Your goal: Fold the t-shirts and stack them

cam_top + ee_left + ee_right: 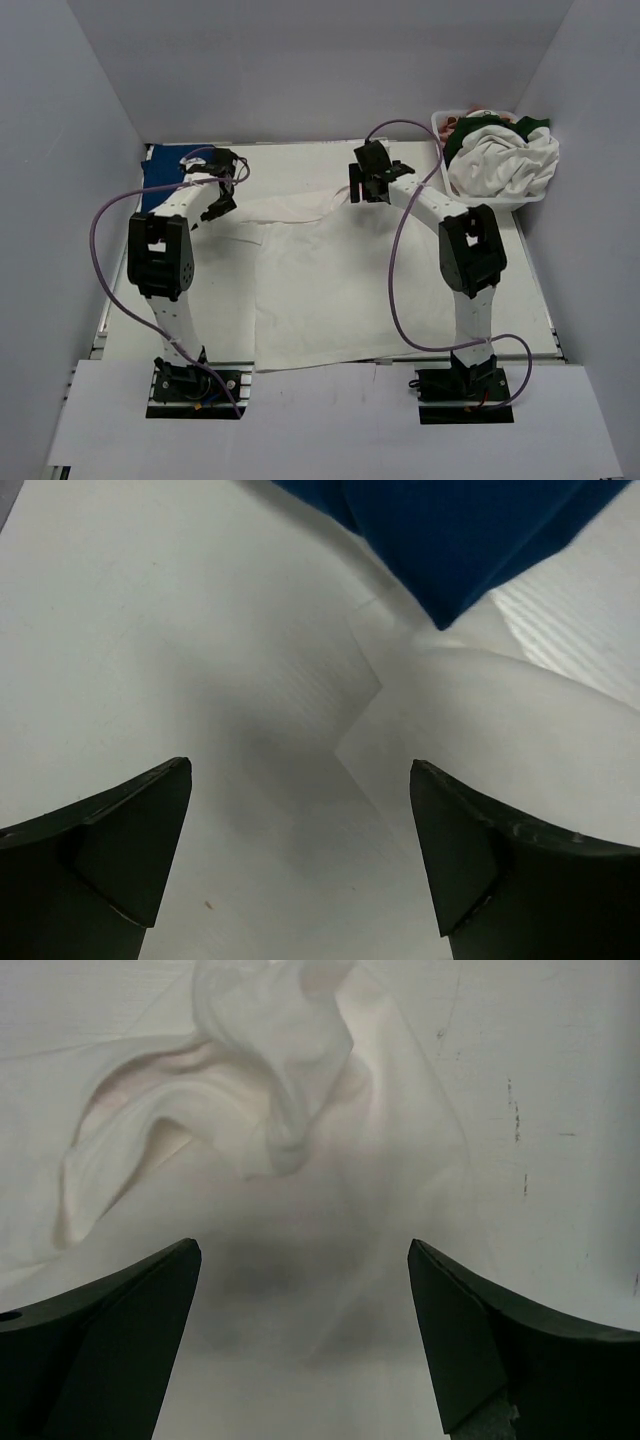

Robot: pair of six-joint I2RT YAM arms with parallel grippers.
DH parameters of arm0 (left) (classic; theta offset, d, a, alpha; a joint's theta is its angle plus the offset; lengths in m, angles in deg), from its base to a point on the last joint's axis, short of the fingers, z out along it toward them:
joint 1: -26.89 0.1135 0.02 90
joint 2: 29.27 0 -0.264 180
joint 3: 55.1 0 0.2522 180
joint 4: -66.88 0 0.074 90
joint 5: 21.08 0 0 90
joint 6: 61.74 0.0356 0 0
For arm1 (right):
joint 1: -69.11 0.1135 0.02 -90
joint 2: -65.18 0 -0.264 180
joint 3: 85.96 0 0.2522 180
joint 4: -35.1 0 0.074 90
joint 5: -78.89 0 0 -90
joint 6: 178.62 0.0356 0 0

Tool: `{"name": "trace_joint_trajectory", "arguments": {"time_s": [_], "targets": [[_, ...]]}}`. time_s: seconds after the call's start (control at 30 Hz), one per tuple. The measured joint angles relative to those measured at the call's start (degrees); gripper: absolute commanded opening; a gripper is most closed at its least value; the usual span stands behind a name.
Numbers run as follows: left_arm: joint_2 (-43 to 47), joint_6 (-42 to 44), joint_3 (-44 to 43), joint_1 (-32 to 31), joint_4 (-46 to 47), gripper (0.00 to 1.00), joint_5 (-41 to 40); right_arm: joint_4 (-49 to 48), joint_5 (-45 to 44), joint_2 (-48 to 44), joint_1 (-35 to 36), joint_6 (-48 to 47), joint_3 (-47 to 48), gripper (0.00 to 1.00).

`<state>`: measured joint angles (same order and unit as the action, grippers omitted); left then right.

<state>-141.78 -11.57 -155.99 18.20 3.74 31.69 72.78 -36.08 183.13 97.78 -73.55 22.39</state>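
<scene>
White tee (330, 290) is spread below. Left gripper (300, 772) and right gripper (304, 1252) are both released. Bunched cloth (270, 1090) just ahead of the right one should be pinched low, then flattened.

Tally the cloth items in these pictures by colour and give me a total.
White: 2, the white t-shirt spread on the table and the white bundle in the basket
Blue: 1, the blue t-shirt
Dark green: 1, the dark green cloth in the basket
Pinkish: 1, the pinkish cloth, barely showing
Total: 5 visible; the basket may hide more.
</scene>
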Motion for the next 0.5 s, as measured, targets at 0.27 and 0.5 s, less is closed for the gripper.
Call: {"name": "trace_joint_trajectory", "arguments": {"time_s": [0.27,0.5], "targets": [[11.8,4.57,2.21,-1.62,8.85,1.0,7.98,-4.94,7.87,-19.85,0.98,4.57,-17.77,0.9],[8.17,11.21,2.19,-2.89,16.96,1.0,19.5,-5.99,11.1,-26.56,1.62,10.43,-35.32,0.9]]}}
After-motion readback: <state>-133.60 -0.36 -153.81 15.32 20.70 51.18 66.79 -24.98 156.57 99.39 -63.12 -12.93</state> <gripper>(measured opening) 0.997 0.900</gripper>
